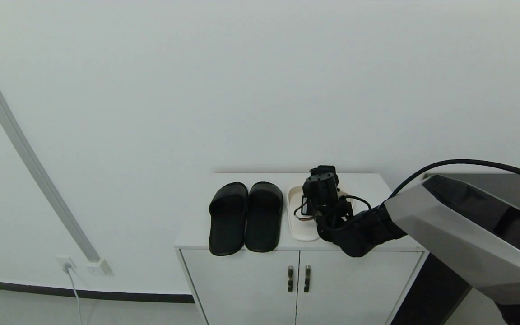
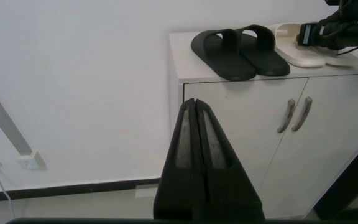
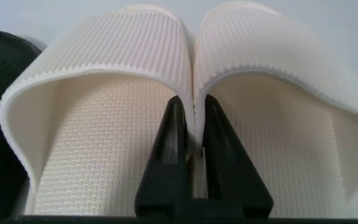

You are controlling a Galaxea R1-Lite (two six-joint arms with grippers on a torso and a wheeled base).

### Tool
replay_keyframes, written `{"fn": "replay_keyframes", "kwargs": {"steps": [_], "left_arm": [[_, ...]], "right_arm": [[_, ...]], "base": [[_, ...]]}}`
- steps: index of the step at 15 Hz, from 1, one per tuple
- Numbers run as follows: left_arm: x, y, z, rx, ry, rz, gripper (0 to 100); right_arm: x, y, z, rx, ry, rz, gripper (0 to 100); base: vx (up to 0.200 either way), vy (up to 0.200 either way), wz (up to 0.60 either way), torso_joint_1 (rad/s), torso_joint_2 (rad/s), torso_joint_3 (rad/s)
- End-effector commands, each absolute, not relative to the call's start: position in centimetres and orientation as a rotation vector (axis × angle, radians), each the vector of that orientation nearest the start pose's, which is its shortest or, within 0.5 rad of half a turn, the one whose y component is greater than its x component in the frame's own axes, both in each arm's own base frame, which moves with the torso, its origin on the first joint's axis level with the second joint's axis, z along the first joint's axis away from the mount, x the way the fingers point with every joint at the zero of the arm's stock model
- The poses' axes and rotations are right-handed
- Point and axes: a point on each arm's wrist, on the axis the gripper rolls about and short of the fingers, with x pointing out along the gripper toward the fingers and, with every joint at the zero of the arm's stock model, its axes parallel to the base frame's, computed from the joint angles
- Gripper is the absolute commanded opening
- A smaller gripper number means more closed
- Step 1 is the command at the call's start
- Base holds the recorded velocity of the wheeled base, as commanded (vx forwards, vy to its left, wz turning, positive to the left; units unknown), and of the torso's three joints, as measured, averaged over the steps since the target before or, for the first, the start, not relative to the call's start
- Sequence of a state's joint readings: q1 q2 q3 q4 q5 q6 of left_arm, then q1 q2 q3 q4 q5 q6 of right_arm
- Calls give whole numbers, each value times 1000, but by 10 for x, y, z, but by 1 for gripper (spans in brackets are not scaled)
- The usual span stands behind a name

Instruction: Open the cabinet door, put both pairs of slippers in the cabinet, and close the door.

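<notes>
Right hand point(image 3: 191, 106) over the cabinet point(image 1: 395, 243) top, nearly closed, pinching the touching inner strap edges of the white pair point(image 3: 104, 155). Pair's long axis 12–6, in line with the fingers. Black pair point(image 1: 246, 216) at its 9 o'clock, untouched. Doors point(image 1: 242, 289) shut, handles point(image 1: 298, 277) at 6. Left hand point(image 2: 195, 104) closed, empty, off to the side.

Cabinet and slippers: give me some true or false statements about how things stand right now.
1. Both cabinet doors are shut. True.
2. The black slippers lie inside the cabinet. False: they lie on top of it.
3. The right gripper is shut on the white slippers' inner edges. True.
4. The left gripper holds a black slipper. False: it hangs shut and empty, away from the cabinet.
</notes>
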State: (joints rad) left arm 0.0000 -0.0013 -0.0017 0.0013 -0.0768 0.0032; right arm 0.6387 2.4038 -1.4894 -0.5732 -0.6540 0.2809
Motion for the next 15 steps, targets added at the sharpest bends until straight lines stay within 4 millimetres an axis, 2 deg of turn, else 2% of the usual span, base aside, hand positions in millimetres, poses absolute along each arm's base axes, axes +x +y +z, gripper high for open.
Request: {"fn": "replay_keyframes", "kwargs": {"steps": [1,3,4,6,8,12,15], "left_arm": [[-23,-2,76,3,0,-77,0],[-23,-2,76,3,0,-77,0],[-23,-2,76,3,0,-77,0],[-23,-2,76,3,-2,-77,0],[-23,-2,76,5,-2,-78,0],[-23,-2,76,6,-2,-77,0],[-23,-2,76,5,-2,-77,0]], "right_arm": [[382,267,102,82,243,-53,0],[356,259,123,77,242,-33,0],[336,252,137,73,244,-6,0],[296,234,161,63,244,68,0],[253,205,179,14,250,228,0],[197,165,191,-67,240,491,0],[165,147,186,-59,262,752,0]], "base": [[0,0,0,0,0,0],[0,0,0,0,0,0],[0,0,0,0,0,0],[0,0,0,0,0,0],[0,0,0,0,0,0],[0,0,0,0,0,0],[0,0,0,0,0,0]]}}
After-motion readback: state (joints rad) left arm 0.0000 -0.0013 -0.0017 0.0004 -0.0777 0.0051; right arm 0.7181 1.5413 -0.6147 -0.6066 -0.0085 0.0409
